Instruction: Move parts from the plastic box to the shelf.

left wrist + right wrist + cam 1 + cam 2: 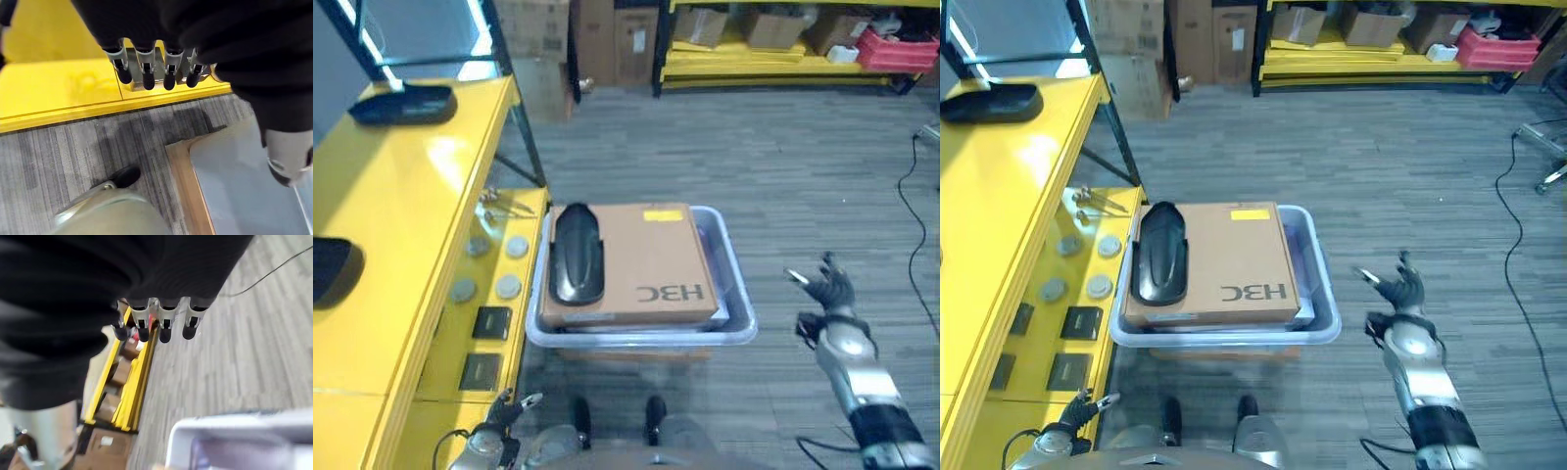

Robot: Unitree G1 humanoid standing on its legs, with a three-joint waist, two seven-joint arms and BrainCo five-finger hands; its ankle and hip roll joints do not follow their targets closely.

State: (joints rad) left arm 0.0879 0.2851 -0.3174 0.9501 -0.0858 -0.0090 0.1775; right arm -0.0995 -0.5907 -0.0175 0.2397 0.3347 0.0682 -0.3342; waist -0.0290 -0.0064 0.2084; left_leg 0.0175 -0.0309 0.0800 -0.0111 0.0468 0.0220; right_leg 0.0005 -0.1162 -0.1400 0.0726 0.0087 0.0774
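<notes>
Grey plank floor [773, 166] spreads across the room. At twelve o'clock stands yellow racking [783, 59] holding cardboard cartons [705, 24]; a red crate [891, 49] sits at one o'clock.
</notes>
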